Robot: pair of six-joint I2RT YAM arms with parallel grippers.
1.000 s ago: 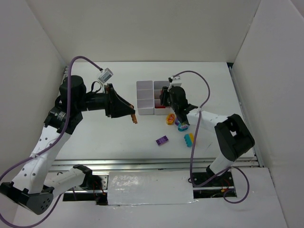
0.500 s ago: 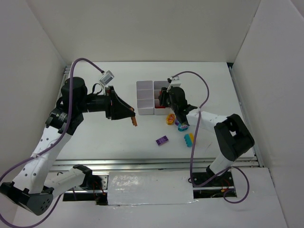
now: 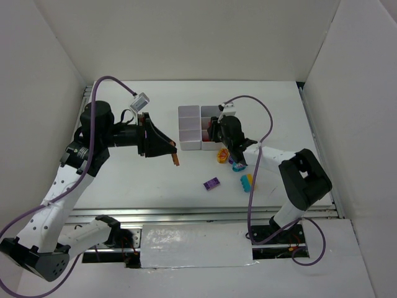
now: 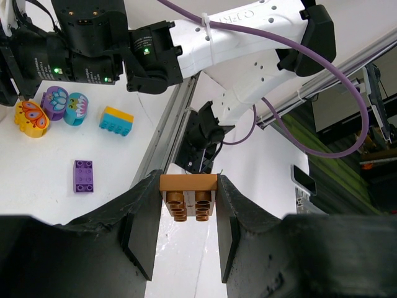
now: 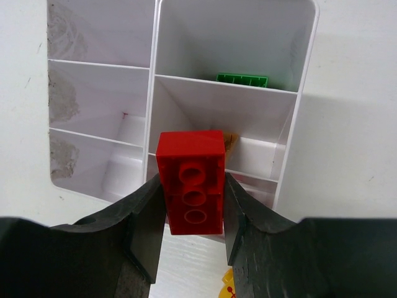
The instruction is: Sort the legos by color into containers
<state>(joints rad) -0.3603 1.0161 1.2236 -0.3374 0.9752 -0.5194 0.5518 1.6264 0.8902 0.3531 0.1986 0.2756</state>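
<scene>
Red brick (image 5: 191, 186) sits clamped between the fingers of the right tool (image 5: 193, 214), held above the near end of the right column of the containers (image 5: 155, 81). A green brick (image 5: 242, 79) lies in that column, in the compartment farthest from the tool. The left tool (image 4: 188, 186) is clenched on the sides of an orange-brown brick (image 4: 188, 202), raised off the bench (image 3: 124, 180), near the containers' near-left corner and apart from it. Loose on the bench by the right arm lie a purple brick (image 4: 83, 176) and a teal-and-yellow brick (image 4: 116, 120). Close together beside them are a yellow butterfly piece (image 4: 31, 118), a purple flower piece (image 4: 56, 102) and a teal piece (image 4: 76, 108).
</scene>
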